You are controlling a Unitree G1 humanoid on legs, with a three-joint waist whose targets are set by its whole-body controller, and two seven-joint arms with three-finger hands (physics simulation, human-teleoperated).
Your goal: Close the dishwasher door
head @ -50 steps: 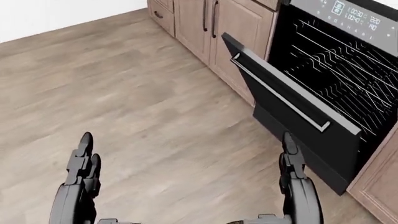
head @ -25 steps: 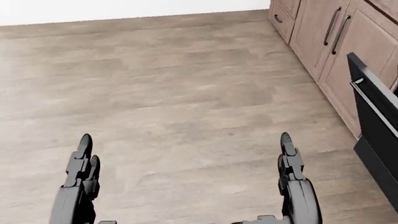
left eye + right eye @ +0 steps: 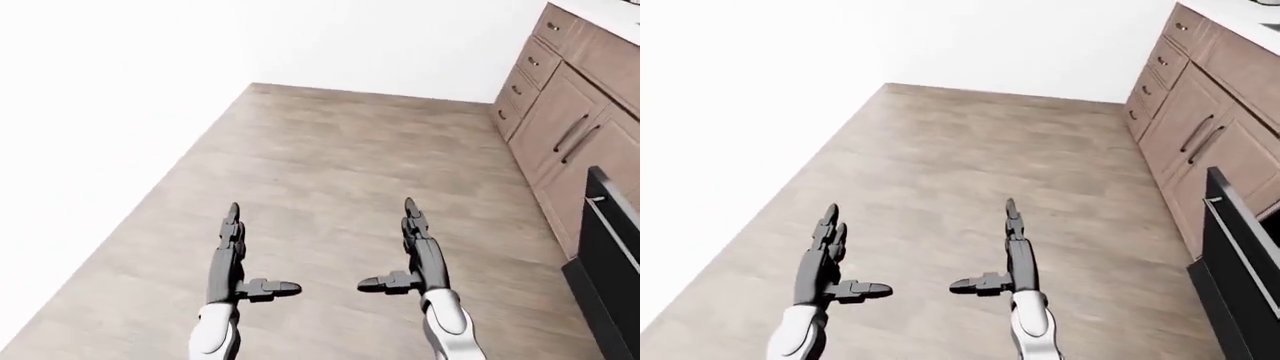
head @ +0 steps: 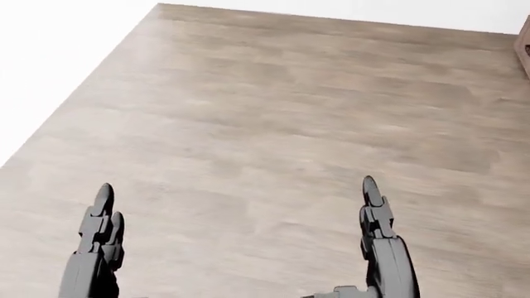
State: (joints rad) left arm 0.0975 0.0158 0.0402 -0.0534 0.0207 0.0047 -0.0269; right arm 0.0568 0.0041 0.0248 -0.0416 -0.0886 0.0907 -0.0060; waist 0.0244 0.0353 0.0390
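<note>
Swinging rightward, the whole picture has shifted since a second ago: the open appliance then filled the right of the head view, half a second ago only its door edge showed, and now the head view holds bare floor; the camera has turned, not the things.

Nearest, both hands hang low in the views. The left hand [image 3: 232, 251] is spread, fingers straight and thumb out sideways, holding nothing. The right hand [image 3: 418, 251] is likewise spread and empty, thumb pointing toward the left one. Both hover above the wooden floor [image 3: 330, 150], touching nothing.

To the right of the eye views stands the dishwasher door [image 3: 1238, 262], a black panel tilted partly open with a pale handle bar [image 3: 1230, 225] along its upper edge. It lies well apart from the right hand, at the view's right border.

Farther up the right side run the wooden cabinets [image 3: 1200, 142] with dark handles, then the drawers [image 3: 1168, 56] near the white wall [image 3: 400, 37]. A strip of counter [image 3: 1250, 15] shows at the top right corner.

To do this step well, I judge the robot should turn back rightward until the door sits centred, step nearer, then set an open palm under or against the door's upper edge and push it steadily shut. Nothing on the floor blocks the way; the main risk is facing away from the door.
</note>
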